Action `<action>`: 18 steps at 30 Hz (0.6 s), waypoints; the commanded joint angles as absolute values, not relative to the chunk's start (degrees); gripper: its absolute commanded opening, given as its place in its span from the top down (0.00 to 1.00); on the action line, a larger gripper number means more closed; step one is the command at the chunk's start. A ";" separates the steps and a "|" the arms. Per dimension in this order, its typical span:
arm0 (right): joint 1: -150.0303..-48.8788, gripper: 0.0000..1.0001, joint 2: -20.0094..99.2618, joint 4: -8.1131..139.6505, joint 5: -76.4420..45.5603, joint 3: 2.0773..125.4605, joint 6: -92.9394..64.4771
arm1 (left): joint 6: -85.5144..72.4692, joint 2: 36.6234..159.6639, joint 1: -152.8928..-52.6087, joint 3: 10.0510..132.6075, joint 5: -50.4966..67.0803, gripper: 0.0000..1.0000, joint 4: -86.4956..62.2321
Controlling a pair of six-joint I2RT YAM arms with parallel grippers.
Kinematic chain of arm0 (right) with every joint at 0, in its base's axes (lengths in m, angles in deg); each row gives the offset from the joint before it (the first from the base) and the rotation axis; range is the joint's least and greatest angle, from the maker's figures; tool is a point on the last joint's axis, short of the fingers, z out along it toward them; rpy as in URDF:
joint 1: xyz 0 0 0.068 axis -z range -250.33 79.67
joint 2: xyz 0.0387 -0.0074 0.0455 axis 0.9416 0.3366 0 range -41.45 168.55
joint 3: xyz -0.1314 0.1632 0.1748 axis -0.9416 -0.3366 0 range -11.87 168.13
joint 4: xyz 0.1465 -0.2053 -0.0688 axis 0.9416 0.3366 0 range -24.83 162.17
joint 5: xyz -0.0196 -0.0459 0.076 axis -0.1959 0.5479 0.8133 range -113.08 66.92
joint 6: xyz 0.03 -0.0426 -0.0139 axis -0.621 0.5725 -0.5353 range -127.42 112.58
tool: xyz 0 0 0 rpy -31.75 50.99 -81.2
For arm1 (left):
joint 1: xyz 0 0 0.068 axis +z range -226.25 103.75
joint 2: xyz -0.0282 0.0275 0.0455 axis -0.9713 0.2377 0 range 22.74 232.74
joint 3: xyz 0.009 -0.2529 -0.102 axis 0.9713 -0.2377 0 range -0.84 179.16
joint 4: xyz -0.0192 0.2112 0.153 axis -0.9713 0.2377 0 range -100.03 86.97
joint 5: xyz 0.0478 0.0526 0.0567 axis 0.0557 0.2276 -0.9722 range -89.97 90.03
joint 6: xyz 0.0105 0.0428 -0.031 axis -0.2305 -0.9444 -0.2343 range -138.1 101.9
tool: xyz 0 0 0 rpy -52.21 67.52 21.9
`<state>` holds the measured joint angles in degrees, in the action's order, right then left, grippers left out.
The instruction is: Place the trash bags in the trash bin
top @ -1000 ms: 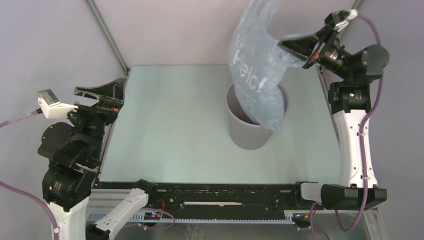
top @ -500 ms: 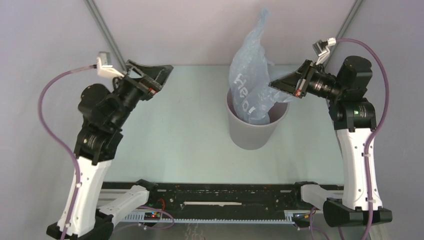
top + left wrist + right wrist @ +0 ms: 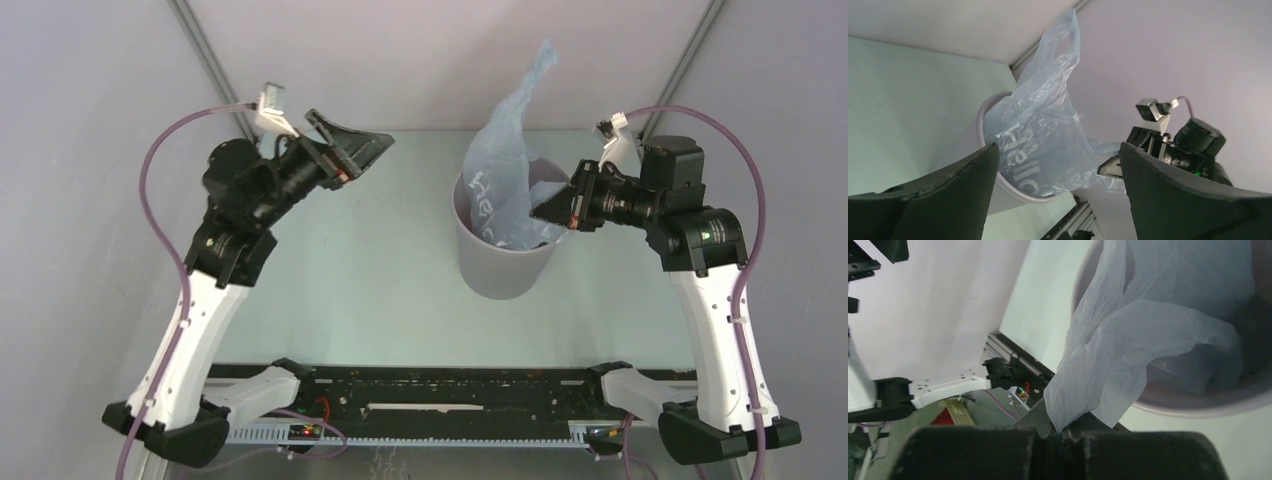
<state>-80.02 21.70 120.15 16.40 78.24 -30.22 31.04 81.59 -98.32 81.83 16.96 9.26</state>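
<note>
The grey trash bin stands upright right of the middle of the table. The pale-blue trash bag with white "Hello!" lettering hangs partly inside it, one long tip rising above the rim. My right gripper is shut on an edge of the bag just over the bin's right rim. My left gripper is open and empty, held high to the left of the bin. Its view shows the bag in the bin between the two fingers.
Pale-green table top with a metal frame post at the back left and another at the back right. A black rail runs along the near edge between the arm bases.
My right gripper came down and left with the bag, so more of the bag sits in the bin. My left arm swung right toward the bin, still open.
</note>
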 commanded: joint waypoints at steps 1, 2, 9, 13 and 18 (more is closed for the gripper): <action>-81.78 1.00 20.25 125.88 7.60 80.32 -24.87 | 24.28 86.53 -104.21 86.92 13.86 0.04 8.58; -82.67 1.00 20.67 126.16 6.97 81.26 -24.63 | 22.59 88.04 -106.12 88.40 10.94 0.01 9.35; -90.68 1.00 21.55 127.69 5.31 81.68 -22.85 | 13.81 99.77 -113.96 98.84 1.33 0.00 8.80; -93.60 1.00 20.06 127.15 4.64 78.00 -23.99 | 10.01 103.96 -116.99 102.40 -3.45 0.00 4.02; -94.85 1.00 19.45 126.86 5.25 76.98 -24.40 | 7.66 109.81 -119.14 107.35 -1.07 0.00 -3.19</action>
